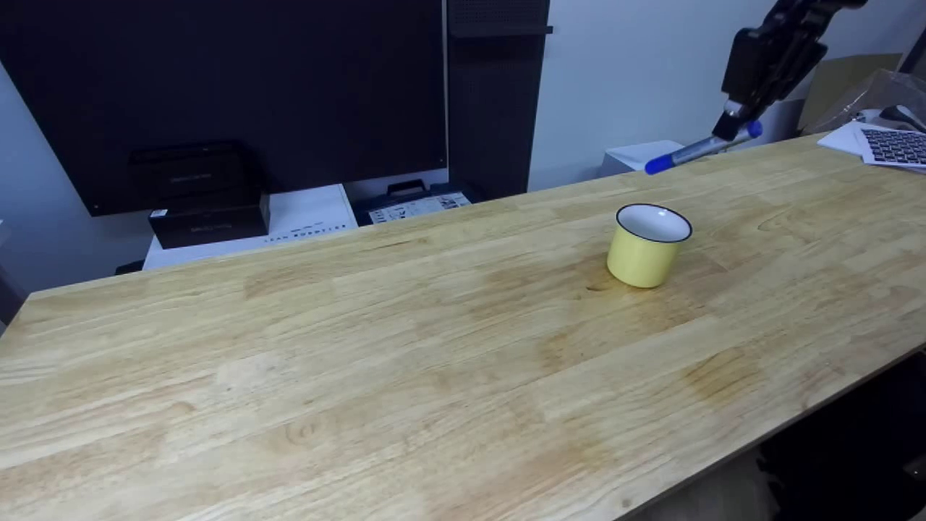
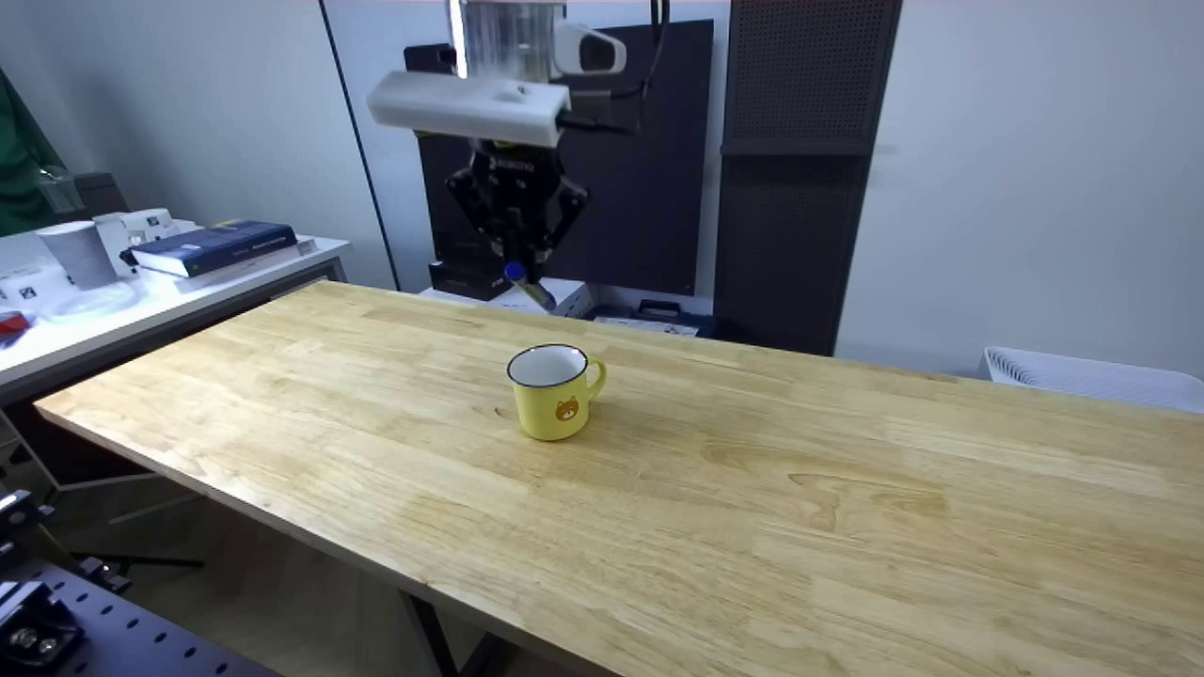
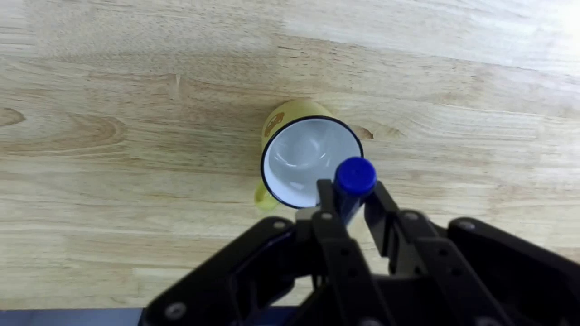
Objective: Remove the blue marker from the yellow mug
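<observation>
The yellow mug (image 1: 641,257) stands upright on the wooden table in both exterior views, with a bear print and its handle showing in an exterior view (image 2: 550,409). In the wrist view the mug (image 3: 301,145) lies below the fingers, its white inside bare where it shows. My gripper (image 1: 729,129) is shut on the blue marker (image 1: 696,150), a silvery barrel with blue ends. The marker is held tilted, in the air above the mug and apart from it. In the wrist view, one blue end of the marker (image 3: 355,175) sticks out between the gripper's fingertips (image 3: 350,199).
The wooden table (image 1: 325,376) has its back edge near a wall with dark panels. Boxes (image 1: 210,221) stand behind it. A keyboard-like item (image 1: 897,147) and a plastic bag lie at the far end. A side desk holds a book (image 2: 214,246) and a grey cup (image 2: 79,254).
</observation>
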